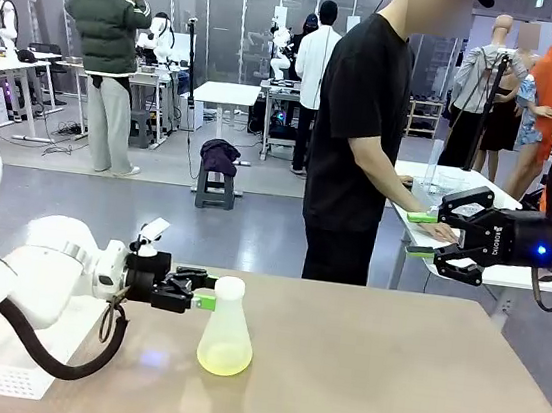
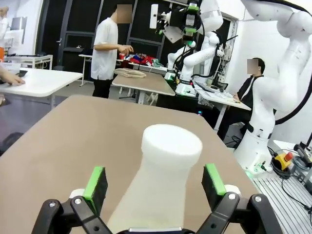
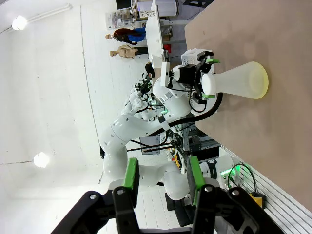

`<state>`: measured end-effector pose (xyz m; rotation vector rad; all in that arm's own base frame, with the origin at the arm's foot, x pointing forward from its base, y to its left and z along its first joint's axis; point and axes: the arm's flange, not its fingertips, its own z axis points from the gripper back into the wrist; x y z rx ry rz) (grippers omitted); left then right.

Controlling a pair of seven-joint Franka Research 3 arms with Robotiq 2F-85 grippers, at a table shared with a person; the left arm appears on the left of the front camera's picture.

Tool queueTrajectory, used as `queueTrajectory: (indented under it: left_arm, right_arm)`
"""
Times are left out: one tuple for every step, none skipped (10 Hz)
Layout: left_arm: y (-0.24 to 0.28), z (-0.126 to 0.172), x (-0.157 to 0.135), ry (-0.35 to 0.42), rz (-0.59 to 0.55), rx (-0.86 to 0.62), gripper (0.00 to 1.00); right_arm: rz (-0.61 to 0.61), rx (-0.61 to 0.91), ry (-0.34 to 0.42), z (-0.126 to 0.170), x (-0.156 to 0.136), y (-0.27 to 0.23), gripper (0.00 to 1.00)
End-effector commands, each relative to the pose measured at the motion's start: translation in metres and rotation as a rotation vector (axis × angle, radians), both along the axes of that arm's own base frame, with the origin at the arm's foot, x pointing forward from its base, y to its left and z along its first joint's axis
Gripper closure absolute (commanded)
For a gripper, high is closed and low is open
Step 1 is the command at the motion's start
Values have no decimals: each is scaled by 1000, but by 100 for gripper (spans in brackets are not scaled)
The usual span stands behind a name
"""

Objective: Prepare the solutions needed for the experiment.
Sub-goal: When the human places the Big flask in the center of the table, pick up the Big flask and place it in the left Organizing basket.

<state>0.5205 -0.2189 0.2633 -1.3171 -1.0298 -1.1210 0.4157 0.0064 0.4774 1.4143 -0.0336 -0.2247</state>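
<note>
A frosted whitish conical flask point(image 1: 227, 324) stands upright on the tan table point(image 1: 385, 381), left of the middle. A shallow layer of pale yellow-green solution point(image 1: 223, 360) lies in its bottom, and the same solution point(image 3: 262, 80) tints the flask's base in the right wrist view. My left gripper point(image 1: 207, 295) is open and level with the flask's neck. In the left wrist view its green pads point(image 2: 96, 183) stand on either side of the neck point(image 2: 170, 146) with gaps. My right gripper point(image 1: 422, 235) hangs high at the right, jaws apart and holding nothing, far from the flask.
A person in a black shirt point(image 1: 358, 126) stands at the table's far side and rests a hand point(image 1: 441, 230) on a white side table point(image 1: 509, 276) behind my right gripper. The tan table's right half is bare.
</note>
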Motion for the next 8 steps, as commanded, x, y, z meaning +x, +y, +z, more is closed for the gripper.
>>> queueTrajectory:
  left_arm:
    - [-8,-6,13,14,-17,38,0]
    - [-11,-10,11,14,-33,34,0]
    - [-11,-12,8,-18,-37,54,0]
    - [-12,-12,5,-32,-42,55,0]
    - [-14,-11,1,-45,-69,59,0]
    - [-17,-11,-3,-53,-95,65,0]
    - [-20,-9,-8,-73,-121,66,0]
    - [-24,-9,-9,-80,-142,63,0]
  right_arm:
    - [6,7,-2,1,0,0,49]
    - [6,7,-2,1,0,0,49]
    - [6,7,-2,1,0,0,49]
    - [6,7,-2,1,0,0,49]
    - [6,7,-2,1,0,0,49]
    - [6,7,-2,1,0,0,49]
    - [6,7,-2,1,0,0,49]
    - [6,7,-2,1,0,0,49]
